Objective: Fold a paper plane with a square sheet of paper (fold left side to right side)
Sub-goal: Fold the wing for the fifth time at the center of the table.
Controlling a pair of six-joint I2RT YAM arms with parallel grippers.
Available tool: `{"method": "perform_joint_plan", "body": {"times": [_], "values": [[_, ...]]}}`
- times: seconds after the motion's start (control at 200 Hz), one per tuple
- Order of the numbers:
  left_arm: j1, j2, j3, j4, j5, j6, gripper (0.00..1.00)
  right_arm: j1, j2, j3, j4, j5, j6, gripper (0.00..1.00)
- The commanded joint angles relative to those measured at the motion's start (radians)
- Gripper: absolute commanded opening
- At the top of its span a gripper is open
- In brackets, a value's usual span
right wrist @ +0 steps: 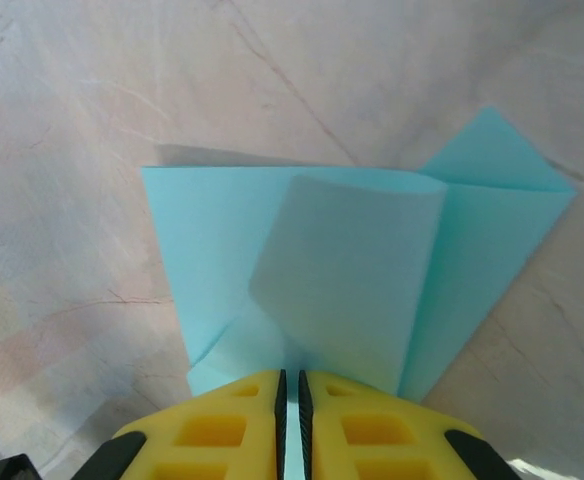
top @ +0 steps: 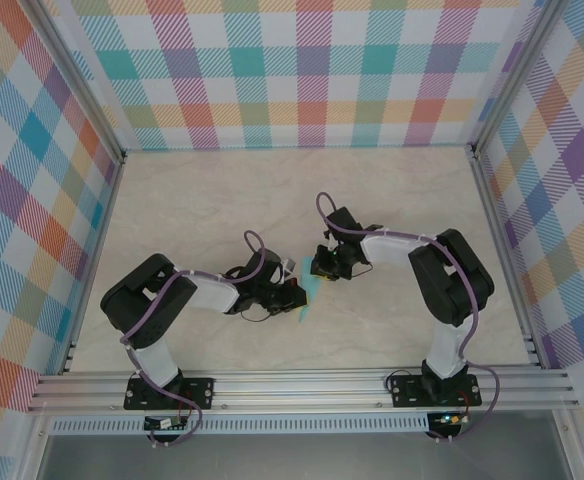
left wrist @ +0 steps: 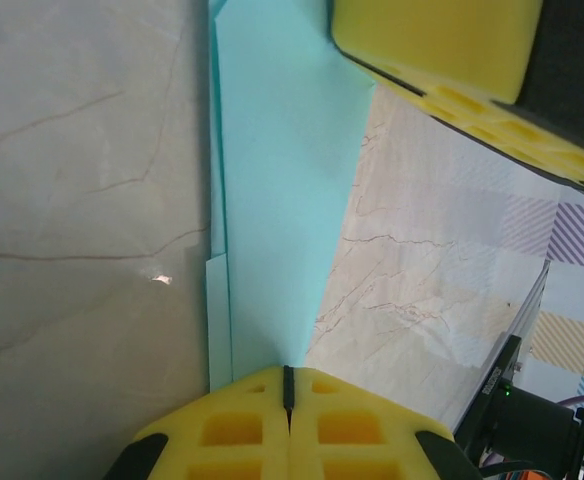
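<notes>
Left tool seemingly pinches the paper plane (right wrist: 352, 260); right tool is still closing

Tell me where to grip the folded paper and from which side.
Probably the curled flap of the paper: it arches off the table, leaving room for a finger beneath. Come in low from the right gripper's side, along the table; elsewhere the paper lies flat.

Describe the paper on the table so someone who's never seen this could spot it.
Start at the pale stone-look table inside plaid walls. Near its middle, between the left gripper and right gripper, lies the folded paper. It is plain light turquoise; the grippers beside it are black and yellow.
</notes>
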Motion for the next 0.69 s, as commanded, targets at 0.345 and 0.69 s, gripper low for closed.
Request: {"method": "perform_joint_plan", "body": {"times": [0.345, 0.69], "values": [[-0.033, 0.025, -0.011, -0.148, -0.091, 0.002, 0.00, 0.049, -0.235, -0.221, 0.157, -0.053, -0.003, 0.08], [-0.037, 0.018, -0.008, -0.158, -0.101, 0.004, 0.00, 0.103, -0.175, -0.206, 0.214, -0.052, 0.023, 0.08]]}}
